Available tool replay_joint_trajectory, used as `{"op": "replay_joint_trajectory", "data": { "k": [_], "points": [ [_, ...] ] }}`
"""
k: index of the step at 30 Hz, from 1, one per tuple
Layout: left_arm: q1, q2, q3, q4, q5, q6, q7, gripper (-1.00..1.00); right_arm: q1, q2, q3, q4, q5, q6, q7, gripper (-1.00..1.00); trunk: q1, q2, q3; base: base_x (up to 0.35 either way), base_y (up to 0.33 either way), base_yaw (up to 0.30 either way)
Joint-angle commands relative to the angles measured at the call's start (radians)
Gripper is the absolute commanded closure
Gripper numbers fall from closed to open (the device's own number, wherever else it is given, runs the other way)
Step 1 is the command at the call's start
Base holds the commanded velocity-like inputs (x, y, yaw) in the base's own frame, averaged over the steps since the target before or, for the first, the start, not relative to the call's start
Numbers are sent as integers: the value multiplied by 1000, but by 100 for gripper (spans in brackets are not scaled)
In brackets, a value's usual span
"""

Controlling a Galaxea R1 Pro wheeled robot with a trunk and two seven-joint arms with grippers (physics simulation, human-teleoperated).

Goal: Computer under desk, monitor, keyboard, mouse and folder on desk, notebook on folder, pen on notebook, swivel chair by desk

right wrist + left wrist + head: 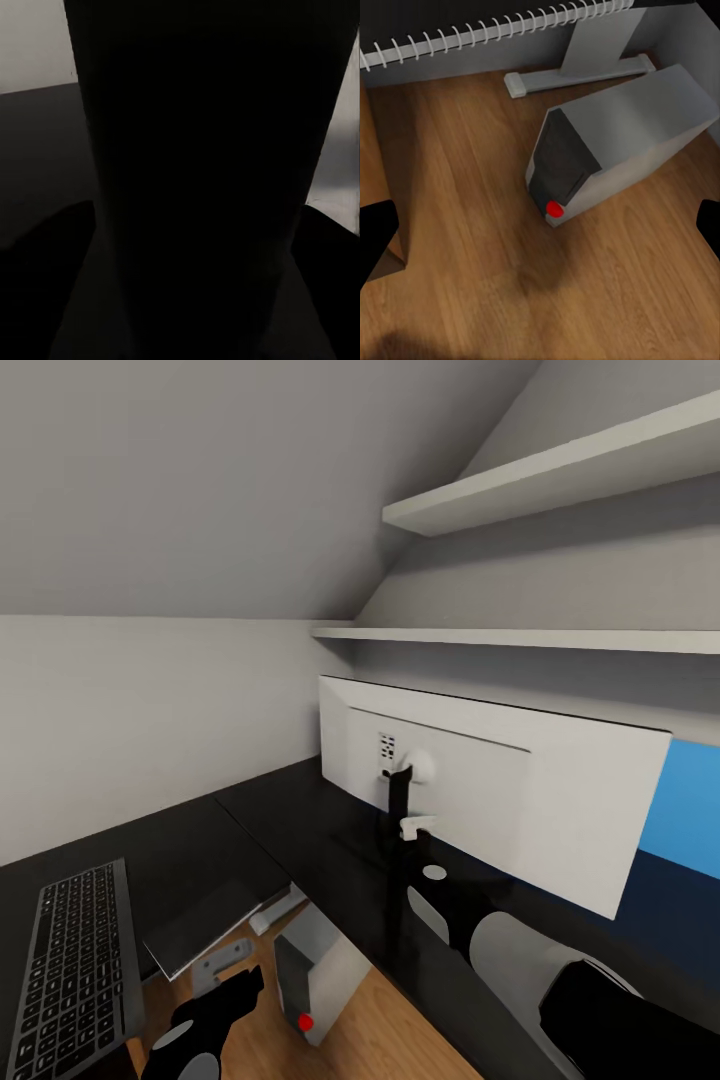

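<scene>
The white monitor [500,790] stands on the black desk [290,810] with its back toward me. My right gripper [408,832] reaches in at the monitor's black stand [397,790]. In the right wrist view that dark stand [202,165] fills the space between the fingers, so the gripper looks shut on it. The grey keyboard [75,970] lies on the desk at the lower left. Below the desk, the grey computer [607,142] with a red button lies on the wooden floor [472,247]. My left gripper [232,992] hangs open above that floor, short of the computer [315,972].
Two white shelves [560,470] [520,638] jut from the wall above the monitor under a sloped ceiling. A blue panel [690,810] shows behind the monitor at right. A grey desk foot [577,71] lies beyond the computer, and the white spiral binding of a black notebook shows at the top of the left wrist view.
</scene>
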Motion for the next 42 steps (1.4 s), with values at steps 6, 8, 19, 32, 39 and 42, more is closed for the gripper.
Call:
{"op": "replay_joint_trajectory", "data": {
  "k": [6, 8, 19, 32, 39, 42],
  "points": [
    [-1, 1, -2, -1, 4, 4, 7, -100, -1, -1, 10, -2, -8, -3, -5, 100, 0, -1, -1, 0, 0, 0],
    [-1, 1, -2, -1, 4, 4, 7, -100, -1, -1, 10, -1, -8, -3, -5, 100, 0, -1, -1, 0, 0, 0],
    [-1, 1, -2, -1, 3, 2, 7, -100, -1, -1, 10, -1, -8, -3, -1, 100, 0, -1, -1, 0, 0, 0],
    [-1, 1, -2, -1, 3, 2, 7, -100, -1, -2, 9, -4, -8, -3, -1, 100, 0, -1, -1, 0, 0, 0],
    [0, 1, -2, -1, 3, 2, 7, -100, -1, -15, 9, -3, -14, -40, -1, 100, 0, -1, -1, 0, 0, 0],
    [0, 1, -2, -1, 3, 2, 7, -100, -1, -17, 9, -4, -16, -49, -1, 100, 0, -1, -1, 0, 0, 0]
  ]
}}
